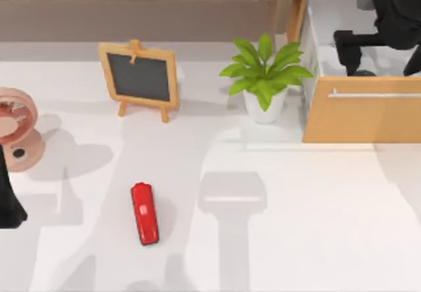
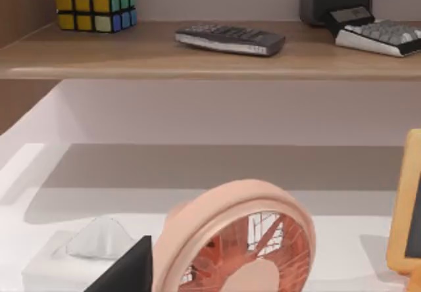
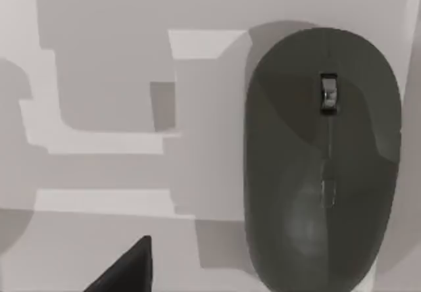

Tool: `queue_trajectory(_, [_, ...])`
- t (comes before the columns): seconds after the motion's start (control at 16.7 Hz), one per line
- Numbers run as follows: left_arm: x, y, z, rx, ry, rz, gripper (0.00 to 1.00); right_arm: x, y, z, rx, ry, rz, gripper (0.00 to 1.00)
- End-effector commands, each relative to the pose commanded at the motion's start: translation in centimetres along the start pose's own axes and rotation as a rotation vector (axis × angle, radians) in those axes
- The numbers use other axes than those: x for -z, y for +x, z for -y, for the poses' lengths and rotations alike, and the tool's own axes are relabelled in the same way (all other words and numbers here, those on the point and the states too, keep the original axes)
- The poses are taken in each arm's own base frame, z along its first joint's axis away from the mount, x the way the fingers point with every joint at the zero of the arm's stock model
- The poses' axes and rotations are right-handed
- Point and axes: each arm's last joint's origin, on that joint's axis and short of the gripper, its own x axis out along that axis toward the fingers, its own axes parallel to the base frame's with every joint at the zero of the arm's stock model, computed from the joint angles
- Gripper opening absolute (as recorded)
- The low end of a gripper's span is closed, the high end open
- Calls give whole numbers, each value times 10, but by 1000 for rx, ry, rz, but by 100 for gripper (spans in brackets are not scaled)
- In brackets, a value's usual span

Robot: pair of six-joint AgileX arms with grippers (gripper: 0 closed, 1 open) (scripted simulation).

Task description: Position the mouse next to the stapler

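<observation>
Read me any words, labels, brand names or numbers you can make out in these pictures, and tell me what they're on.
No readable text anywhere.
The chalkboard slate is blank.
The stapler and the mouse show no brand mark.
The key markings on the remote and the keyboard on the shelf are too small to read.

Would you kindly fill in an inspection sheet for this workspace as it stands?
Surface: white table, shadows only.
Job's things: glossy red stapler lies left of centre; dark grey oval mouse lies on a pale surface under the right wrist camera.
Clutter: small chalkboard easel, potted green plant, pink fan, open wooden drawer.
End effectors: right arm over the drawer; left arm at the left edge.
Cables: nothing seen.
Surroundings: wooden shelf.
</observation>
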Motion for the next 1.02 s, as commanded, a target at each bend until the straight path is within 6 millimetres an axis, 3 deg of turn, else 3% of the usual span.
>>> queue_trajectory(0.18, [0,0,0,0,0,0,100,-7,13,1,4,8,-37,100])
queue_trajectory(1.02, [0,0,0,0,0,0,100,-5,19,1,5,9,-38,100])
